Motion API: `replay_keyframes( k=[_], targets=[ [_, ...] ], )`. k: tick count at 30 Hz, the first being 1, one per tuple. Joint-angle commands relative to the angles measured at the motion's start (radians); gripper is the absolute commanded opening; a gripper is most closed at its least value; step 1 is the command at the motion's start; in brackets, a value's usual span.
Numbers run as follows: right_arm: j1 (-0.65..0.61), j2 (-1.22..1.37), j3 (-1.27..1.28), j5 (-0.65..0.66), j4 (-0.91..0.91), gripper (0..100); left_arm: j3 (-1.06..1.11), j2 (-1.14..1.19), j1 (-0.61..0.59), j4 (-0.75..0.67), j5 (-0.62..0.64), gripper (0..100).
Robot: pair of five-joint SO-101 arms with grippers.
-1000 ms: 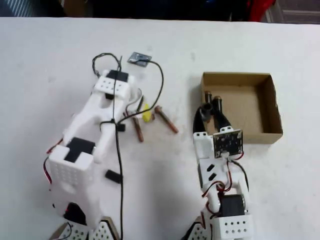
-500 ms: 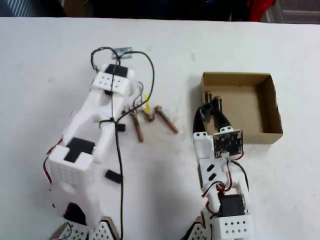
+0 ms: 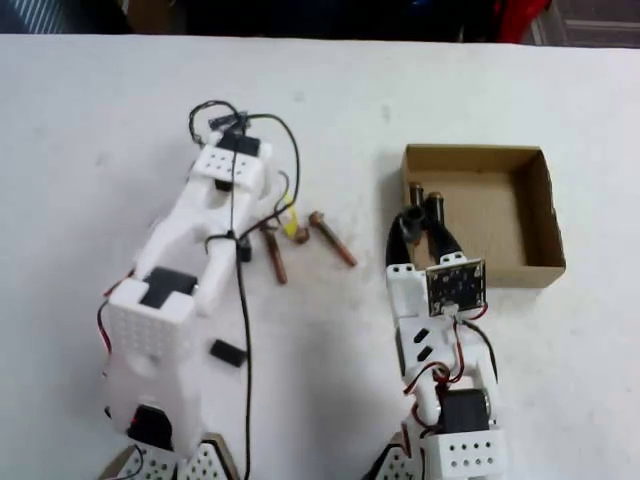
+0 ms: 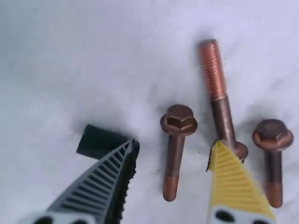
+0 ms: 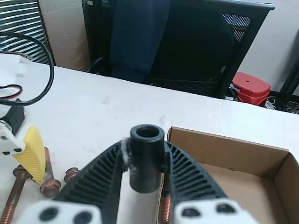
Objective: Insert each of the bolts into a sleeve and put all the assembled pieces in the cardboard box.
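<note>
Three copper bolts lie on the white table: a short one (image 4: 177, 140), a longer one (image 4: 216, 84) and a third (image 4: 273, 149). My left gripper (image 4: 174, 144) hangs open just above them, the short bolt between its grey and yellow fingers. A black sleeve (image 4: 100, 141) lies by the grey finger. In the high view this gripper (image 3: 283, 218) sits over the bolts (image 3: 332, 238). My right gripper (image 5: 146, 154) is shut on an upright black sleeve (image 5: 146, 140) at the near-left corner of the cardboard box (image 3: 470, 152).
A small black piece (image 3: 228, 352) lies on the table beside the left arm. Black cable loops over the left arm (image 3: 245, 300). Beyond the table's far edge stand a dark chair and a red bin (image 5: 250, 86).
The left arm's wrist has tipped and shifted a little over the bolts, and its cable loop has swung. The right arm and its sleeve have stayed still.
</note>
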Motion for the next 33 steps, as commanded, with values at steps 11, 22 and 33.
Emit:
replay_keyframes(
  k=[11, 22, 33],
  targets=[
    [0.012, -0.012, 0.009, -0.008, 0.002, 1.7, -0.138, 0.122, -0.004, 0.020, 0.031, 27],
    [0.012, -0.013, 0.009, -0.008, 0.002, 1.7, -0.164, 0.157, -0.004, 0.015, 0.052, 27],
    [0.012, -0.013, 0.009, -0.008, 0.002, 1.7, -0.164, 0.157, -0.004, -0.021, 0.012, 15]
  ],
)
